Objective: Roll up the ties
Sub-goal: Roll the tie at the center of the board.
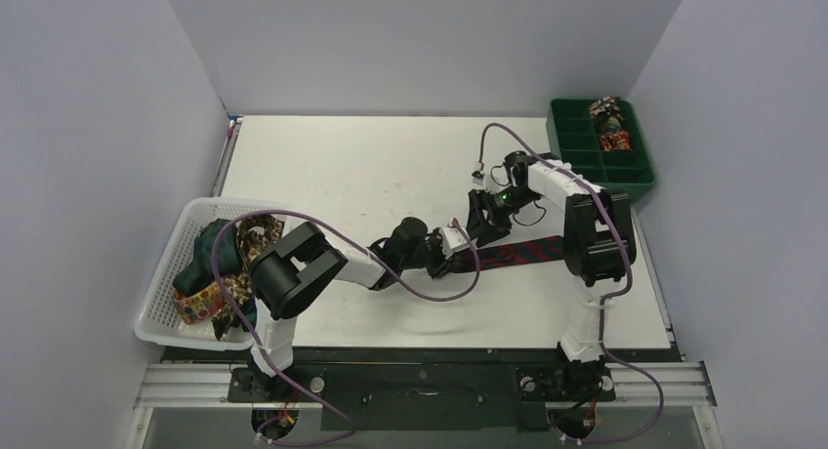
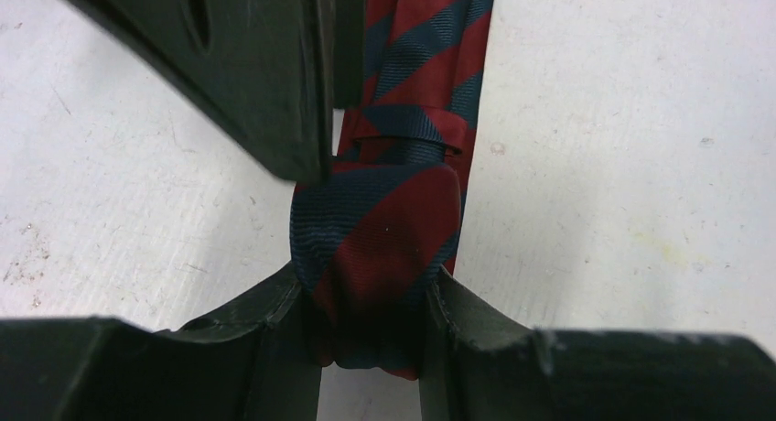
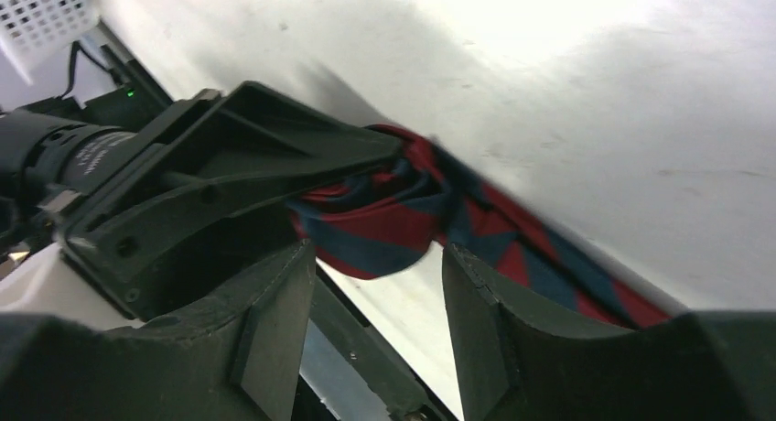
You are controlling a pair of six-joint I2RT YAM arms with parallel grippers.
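White table (image 1: 342, 166), tie (image 2: 384, 229) rolled, seen wrist-side and from above

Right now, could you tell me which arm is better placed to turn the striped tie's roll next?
Probably left: the left hand is clamped on the striped tie at its rolled end, pressing both sides, while the right hand is open near it, gripping nothing.
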